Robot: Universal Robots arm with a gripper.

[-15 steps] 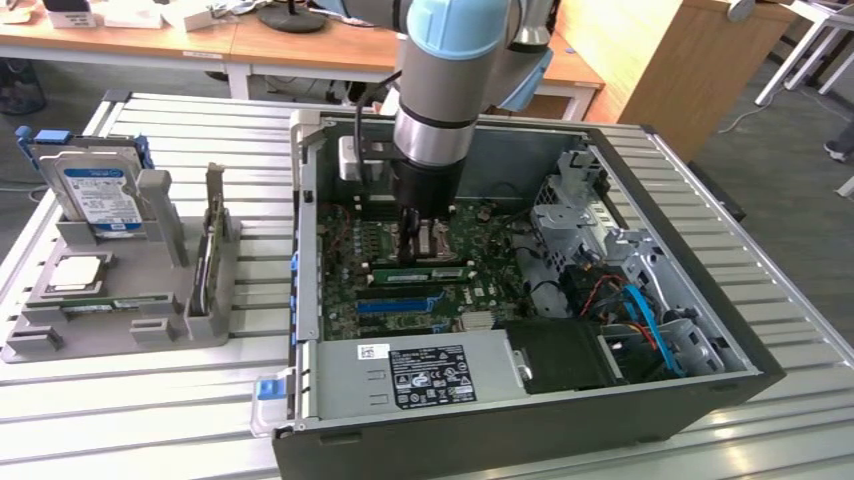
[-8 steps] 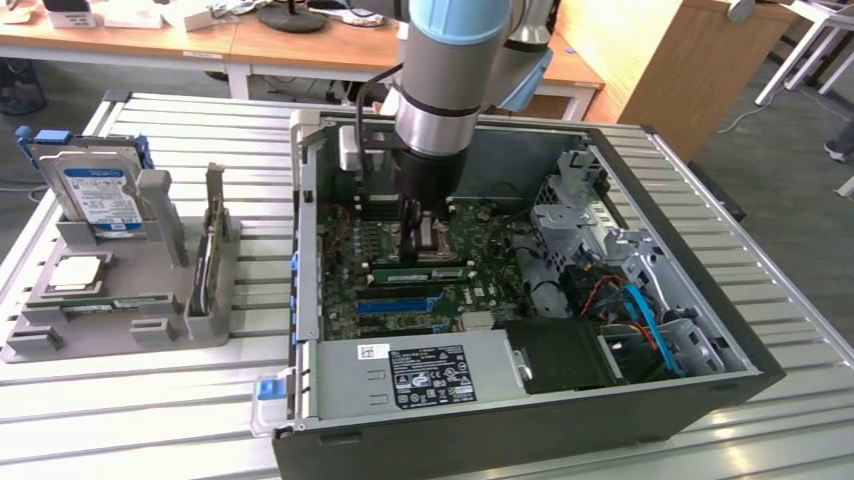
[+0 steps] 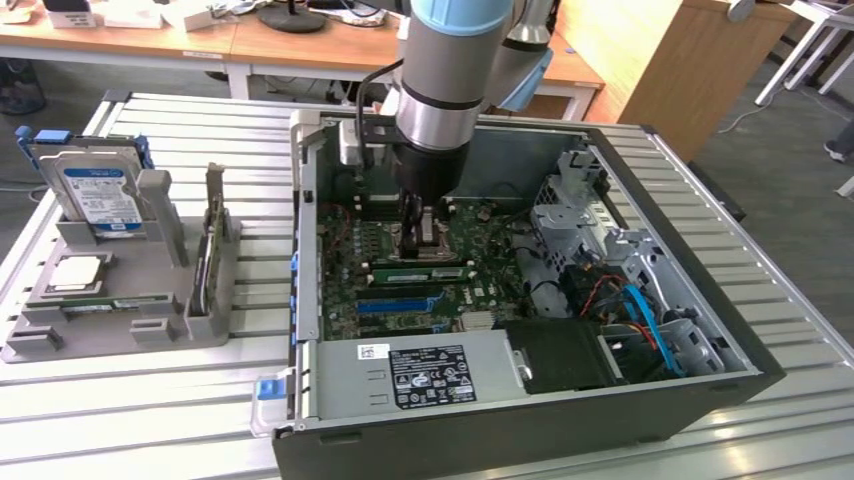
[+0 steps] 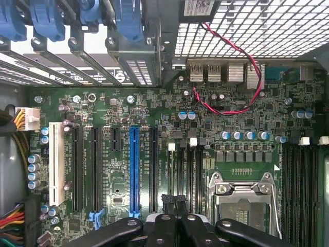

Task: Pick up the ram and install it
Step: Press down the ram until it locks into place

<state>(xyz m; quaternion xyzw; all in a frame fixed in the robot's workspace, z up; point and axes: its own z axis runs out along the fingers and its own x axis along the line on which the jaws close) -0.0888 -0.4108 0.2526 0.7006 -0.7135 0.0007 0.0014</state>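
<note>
Closed tight with nothing visibly between its fingers, the gripper [image 4: 175,199] hangs over the motherboard [image 4: 128,103]. From the exterior view's left come a grey tray [image 3: 160,330] with a hard drive [image 3: 100,195], then the open computer case [image 3: 534,400]. There, what looks like the ram [image 3: 420,268] lies along the black slots just beside the fingertips.

Green motherboard [image 4: 154,154], blue slot [image 4: 134,170], white slot [image 4: 56,164].

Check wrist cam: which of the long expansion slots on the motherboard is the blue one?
The blue slot stands near the right end of the row, with black slots on both sides and the white slot at the row's far end. The gripper sits nearer the black slots to the right of the blue one.
</note>
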